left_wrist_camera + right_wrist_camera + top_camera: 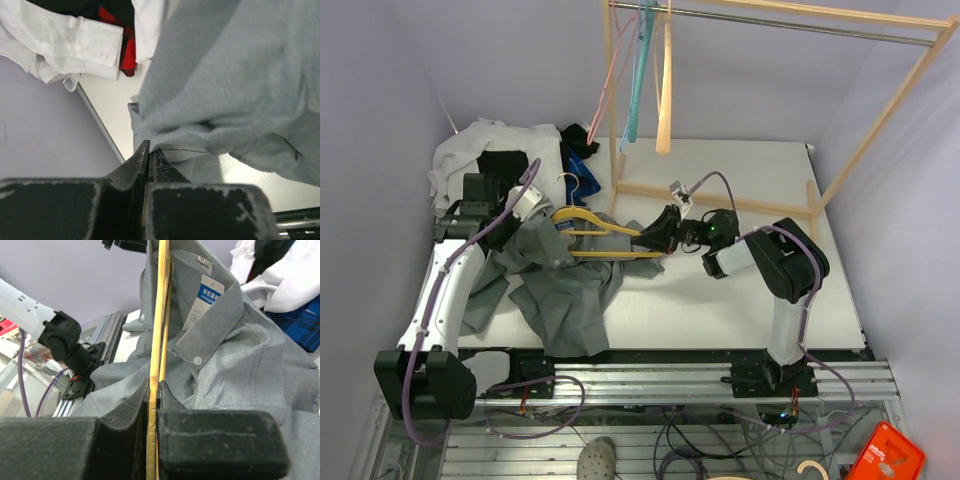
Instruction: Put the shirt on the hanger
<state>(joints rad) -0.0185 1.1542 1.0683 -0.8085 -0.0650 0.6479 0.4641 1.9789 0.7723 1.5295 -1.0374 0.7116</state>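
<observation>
**A:** Left gripper (149, 150) is closed, its tips pinching a thin fold at the edge of the shirt (225, 75). The rest of the cloth bunches just ahead of and above the tips. A white garment (65, 40) lies farther out, to its left.

**B:** Right gripper (154, 390) is clamped on the yellow bar of the hanger (161, 305), which runs straight out from between the jaws. The collar (220, 315), with its blue label, lies just right of the bar. I can't tell whether they touch.

**A:** And the shirt as a whole?

**B:** From overhead it is heaped on the counter (740, 310) between the two grippers, with part drooping over the near edge. The hanger's far end is under cloth beside the left gripper. The hook (575, 185) pokes out beyond it.

**A:** My guess at the step is drawing a shoulder over that buried end. How to do it well?

**B:** Right side holds the hanger steady and low. Left side lifts its pinch, then pulls along the bar rather than across it. The bite is small and the fabric thin, so go gently or it may slip out. Keep the collar centred near the hook.

**A:** Poses?

**B:** The left arm reaches forward, elbow bent, wrist turned inward. The right arm is folded at the elbow, its forearm low over the counter and pointing left.
</observation>
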